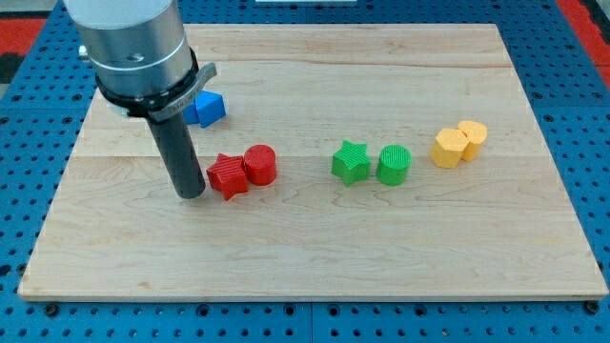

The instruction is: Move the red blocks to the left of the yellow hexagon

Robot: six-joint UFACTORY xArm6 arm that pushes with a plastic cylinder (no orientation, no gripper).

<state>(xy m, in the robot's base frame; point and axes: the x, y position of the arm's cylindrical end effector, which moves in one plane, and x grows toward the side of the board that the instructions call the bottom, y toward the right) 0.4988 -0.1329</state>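
A red star block and a red cylinder lie side by side, touching, left of the board's middle. My tip rests on the board right against the star's left side. The yellow hexagon lies at the view's right, touching a yellow heart behind it. The red blocks are far to the left of the hexagon, with the green blocks between.
A green star and a green cylinder sit between the red pair and the yellow pair. Blue blocks lie at the upper left, partly hidden behind the arm. The wooden board rests on a blue pegboard.
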